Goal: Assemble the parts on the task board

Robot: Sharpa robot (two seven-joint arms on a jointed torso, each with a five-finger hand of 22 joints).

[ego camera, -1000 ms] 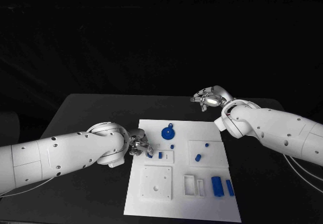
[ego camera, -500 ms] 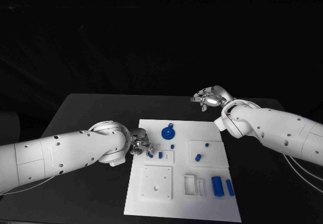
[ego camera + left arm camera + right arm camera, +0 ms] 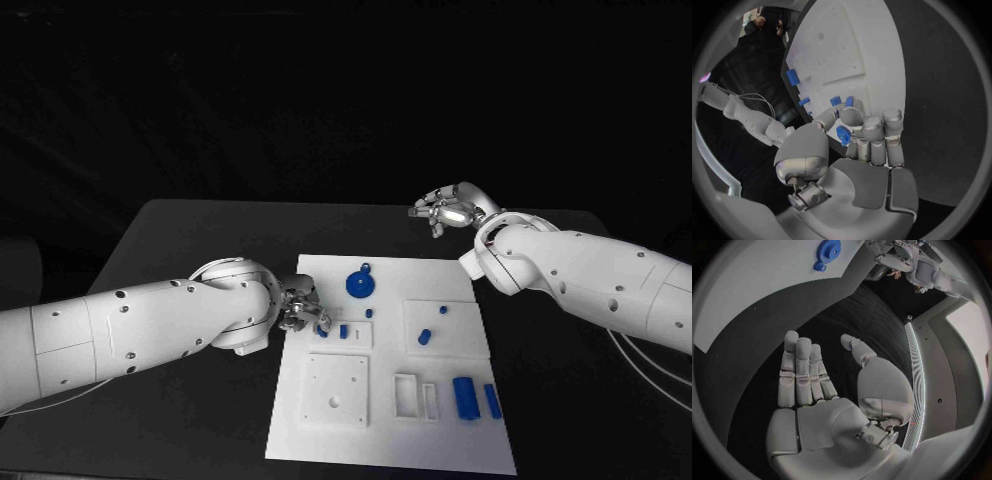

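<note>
Flat white rectangular task board (image 3: 397, 440) lying mid-table on the matte black tabletop (image 3: 188, 240), long axis running away from the robot. On it: a round blue gear-like part (image 3: 361, 287) near the far edge, its small lobe pointing away from the robot; a thick blue cylinder (image 3: 464, 398) and a thinner blue bar (image 3: 493, 401) side by side near the near right corner, both lengthwise along the board. Small blue oval piece (image 3: 426, 338) mid-board, slightly tilted.

Left hand (image 3: 299, 309) at the board's left edge, fingers curled in, pinching a small blue part (image 3: 843, 135) between thumb and fingertips; which way that part points, cannot tell.

Right hand (image 3: 450, 210) raised beyond the board's far right corner, well apart from the parts, palm flat, fingers (image 3: 798, 370) straight and together, thumb spread, holding nothing.
</note>
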